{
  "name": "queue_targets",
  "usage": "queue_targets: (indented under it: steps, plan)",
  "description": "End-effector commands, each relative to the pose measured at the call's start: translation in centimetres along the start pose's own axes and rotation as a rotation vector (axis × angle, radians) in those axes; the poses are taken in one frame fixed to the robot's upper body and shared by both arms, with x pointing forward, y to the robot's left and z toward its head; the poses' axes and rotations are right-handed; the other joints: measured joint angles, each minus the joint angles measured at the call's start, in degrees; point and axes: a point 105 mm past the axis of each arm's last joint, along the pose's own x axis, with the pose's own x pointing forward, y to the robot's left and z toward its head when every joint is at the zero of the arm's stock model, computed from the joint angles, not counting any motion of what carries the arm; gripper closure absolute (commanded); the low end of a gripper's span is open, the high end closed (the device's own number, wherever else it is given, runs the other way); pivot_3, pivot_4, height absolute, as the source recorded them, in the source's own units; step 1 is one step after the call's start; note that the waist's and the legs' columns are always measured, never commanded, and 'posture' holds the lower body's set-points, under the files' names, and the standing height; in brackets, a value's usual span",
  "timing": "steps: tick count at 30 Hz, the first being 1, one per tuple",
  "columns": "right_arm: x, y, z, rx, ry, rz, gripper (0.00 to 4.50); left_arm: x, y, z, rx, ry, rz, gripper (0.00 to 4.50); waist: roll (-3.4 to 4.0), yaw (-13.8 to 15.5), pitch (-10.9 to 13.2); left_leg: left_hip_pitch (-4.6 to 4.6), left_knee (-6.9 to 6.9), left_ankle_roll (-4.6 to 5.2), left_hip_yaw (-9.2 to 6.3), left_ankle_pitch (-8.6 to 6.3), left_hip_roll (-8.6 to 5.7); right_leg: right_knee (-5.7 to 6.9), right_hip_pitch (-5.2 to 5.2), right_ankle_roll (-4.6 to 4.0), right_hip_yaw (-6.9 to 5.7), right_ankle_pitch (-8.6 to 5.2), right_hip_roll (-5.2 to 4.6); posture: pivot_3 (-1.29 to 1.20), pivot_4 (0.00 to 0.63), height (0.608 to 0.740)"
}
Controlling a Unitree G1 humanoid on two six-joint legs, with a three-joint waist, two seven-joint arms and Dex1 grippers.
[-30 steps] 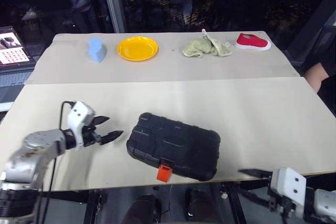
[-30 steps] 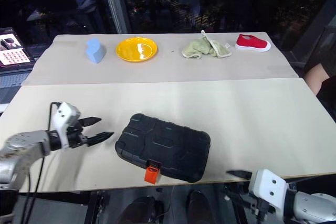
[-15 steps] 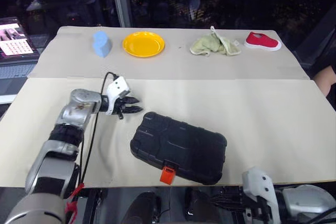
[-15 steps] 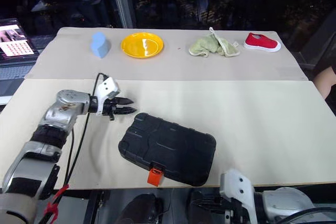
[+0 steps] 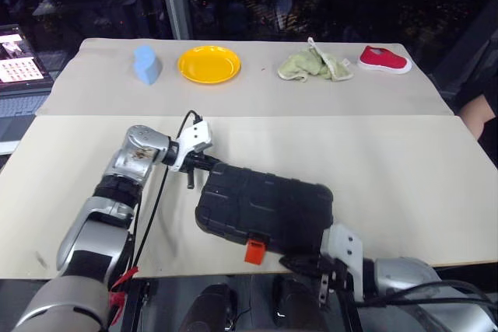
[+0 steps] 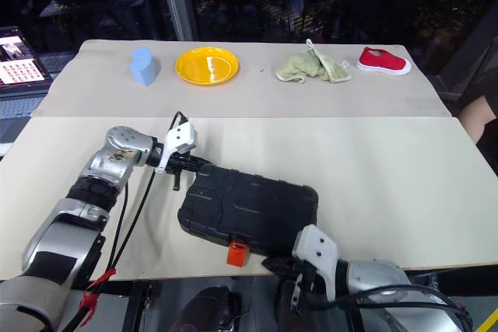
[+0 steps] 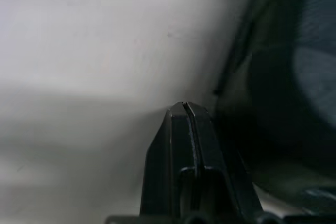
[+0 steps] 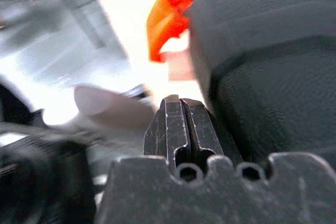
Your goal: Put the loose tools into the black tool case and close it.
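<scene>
The black tool case (image 5: 264, 206) lies closed on the near part of the table, its orange latch (image 5: 254, 251) sticking out from its front side. My left gripper (image 5: 207, 166) is shut, its tips at the case's far left corner; in the left wrist view the shut fingertips (image 7: 184, 107) sit just beside the case's wall (image 7: 283, 77). My right gripper (image 5: 293, 261) is shut and sits at the table's front edge, just right of the latch; the right wrist view has the latch (image 8: 165, 22) and the case's shell (image 8: 262, 51) close ahead. The loose tools are out of view.
Along the far side of the table (image 5: 389, 153) lie a blue block (image 5: 146, 64), a yellow plate (image 5: 208, 64), a green cloth (image 5: 313, 65) and a red shoe (image 5: 384, 60). A laptop (image 5: 15, 64) stands off the left edge. A person's arm (image 5: 475, 110) shows at the right.
My left gripper swung right to the case's far left corner and shut. My right gripper moved left along the front edge to beside the latch and shut. The camera shifted slightly.
</scene>
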Motion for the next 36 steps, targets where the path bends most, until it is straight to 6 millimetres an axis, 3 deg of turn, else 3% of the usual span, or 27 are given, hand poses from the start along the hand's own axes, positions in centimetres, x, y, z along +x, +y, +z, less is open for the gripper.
queue_targets:
  steps: [1,7,10,12,16,19,23,26,31,36]
  plan:
    - [-2.0,-5.5,1.1,-0.084,-0.021,-0.281,4.50,0.2,-2.5,1.4,0.038,-0.031,-0.129,4.49,0.02,-0.2,0.0,0.01,0.07,0.03,0.00,-0.02,0.00,0.02,0.01,0.01,0.00,0.00,0.02,0.00,0.150,0.740]
    - [-3.6,-8.9,1.3,-0.097,-0.019,-0.452,4.50,-0.4,-4.9,1.0,0.018,-0.004,-0.205,4.49,0.12,-0.2,0.0,-0.04,0.14,-0.35,0.05,0.20,-0.04,0.13,-0.07,0.02,0.02,0.04,0.17,0.00,0.150,0.740]
    - [-4.1,-9.2,1.1,-0.097,-0.006,-0.469,4.50,-0.3,-5.4,1.2,0.022,-0.013,-0.200,4.49,0.14,-0.2,0.0,-0.06,0.08,-0.36,-0.01,0.20,-0.03,0.11,-0.12,0.00,0.01,0.03,0.26,0.00,0.150,0.740]
    - [-4.9,-8.6,0.9,-0.087,0.012,-0.438,4.50,-0.4,-4.4,1.7,0.068,-0.016,-0.145,4.49,0.20,-0.1,0.0,-0.07,0.03,-0.36,0.00,0.20,-0.03,0.08,-0.14,-0.01,0.03,0.03,0.27,0.00,0.150,0.740]
    - [-6.7,-7.2,0.8,-0.060,0.027,-0.374,4.50,-1.5,-2.2,5.5,0.042,-0.107,-0.111,4.49,0.20,0.8,0.0,-0.18,0.08,-0.30,-0.02,0.16,-0.05,0.01,-0.12,0.02,-0.05,0.03,0.25,0.00,0.150,0.740]
    - [-7.5,-6.5,0.9,-0.043,0.030,-0.354,4.50,-1.5,-2.8,8.1,0.056,-0.155,-0.192,4.49,0.20,0.8,0.0,-0.22,0.24,-0.28,-0.03,0.16,-0.06,0.03,-0.06,0.10,-0.03,0.08,0.28,0.00,0.150,0.740]
    - [-7.9,-4.2,0.2,0.015,0.068,-0.254,4.50,1.2,-5.8,9.6,0.208,-0.158,-0.335,4.49,0.54,0.4,-0.2,0.17,0.22,-0.07,0.09,0.03,-0.05,0.02,0.25,0.14,0.10,0.06,0.27,0.00,0.150,0.740]
    - [-7.4,-3.2,-0.2,0.024,0.085,-0.219,4.50,4.5,-7.2,8.9,0.286,-0.125,-0.372,4.49,0.54,0.5,-0.2,0.13,0.20,-0.01,0.09,0.00,-0.03,0.05,0.22,0.15,0.10,0.04,0.23,0.00,0.150,0.740]
    - [-6.4,-3.4,-0.3,0.018,0.079,-0.243,4.50,8.7,-6.8,5.8,0.415,0.012,-0.308,4.49,0.50,0.6,-0.2,0.17,0.24,0.11,0.13,-0.06,0.00,-0.02,0.30,0.13,0.18,0.06,0.00,0.00,0.150,0.740]
    - [-5.4,-4.5,-1.2,0.010,0.101,-0.287,4.50,9.6,-6.4,4.7,0.436,0.028,-0.296,4.49,0.61,0.6,-0.4,1.07,0.19,0.31,0.09,-0.22,0.15,-0.16,1.30,0.66,0.18,-0.34,-0.08,0.00,0.150,0.740]
